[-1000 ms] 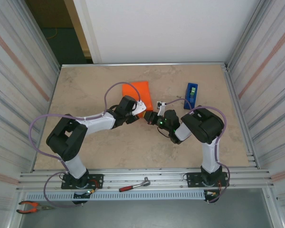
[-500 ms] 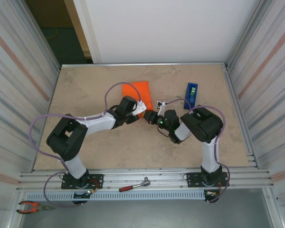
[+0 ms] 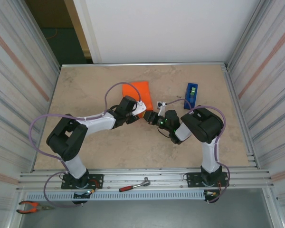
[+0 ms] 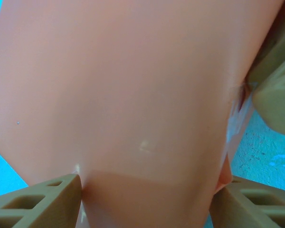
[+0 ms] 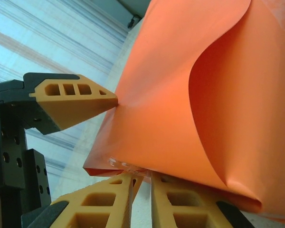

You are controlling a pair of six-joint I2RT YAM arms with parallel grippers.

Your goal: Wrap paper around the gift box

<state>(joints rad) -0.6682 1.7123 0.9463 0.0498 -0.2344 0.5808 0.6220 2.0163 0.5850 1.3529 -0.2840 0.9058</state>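
Top view: the paper [image 3: 140,91] lies as a folded orange bundle just above centre frame on the surface [image 3: 85,85]. The left gripper [image 3: 140,109] and right gripper [image 3: 150,117] meet at its lower edge, and a blue tape dispenser [image 3: 191,94] stands well to the right.

Left wrist view: the paper spans the frame. Its lower end sits between the left jaws but they are open, so it is not grasped.

Right wrist view: the sheet's lower edge rests on the right jaw tips at bottom centre. They stand a narrow slit apart, and I cannot tell whether they pinch it. A left finger [image 5: 71,102] touches the sheet from the upper left. The sheet's loose curl is plain here, whereas the top view gives a flat patch.
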